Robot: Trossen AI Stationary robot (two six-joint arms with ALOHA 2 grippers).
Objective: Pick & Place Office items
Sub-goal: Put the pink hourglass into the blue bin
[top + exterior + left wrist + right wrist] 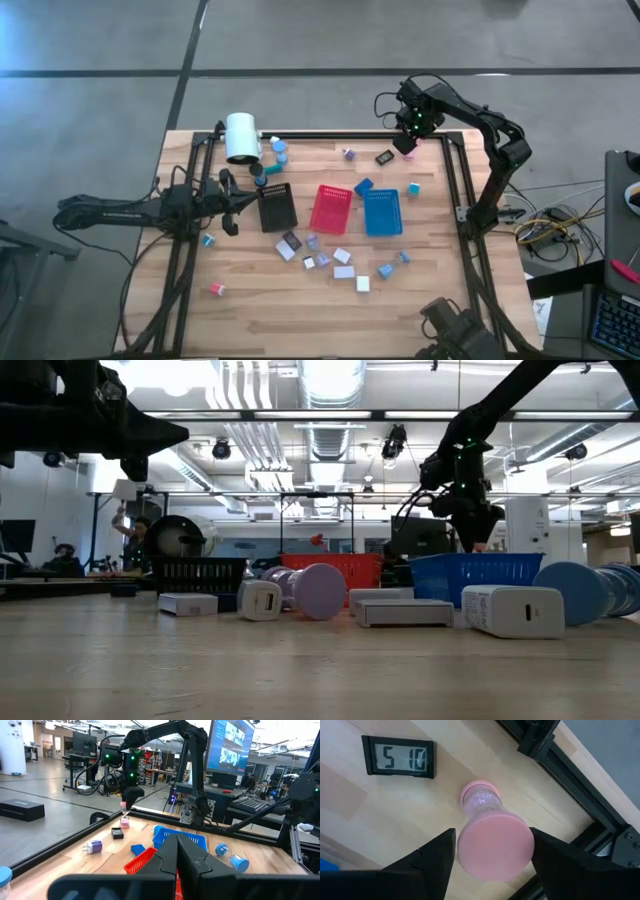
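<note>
Both arms are showing matte black, angular link housings. The right arm [478,115] is glowing with small green indicator lights near its wrist, and a dark cable is looping beside it. The left arm [130,211] is showing faint pale lettering along its long forearm link.

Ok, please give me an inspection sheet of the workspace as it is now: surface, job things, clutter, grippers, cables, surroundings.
Surface: wooden table inside a black frame.
Job's things: pink hourglass upright near the far right corner, beside a small digital clock; small white blocks and coloured caps lie loose in front of the trays.
Clutter: black tray, red tray, blue tray; white cylinder at the far left.
Grippers: right gripper astride the hourglass, fingers apart; left gripper shut, empty, at the left edge.
Cables: bundle on the floor, right of the table.
Surroundings: lab with desks and monitors.
</note>
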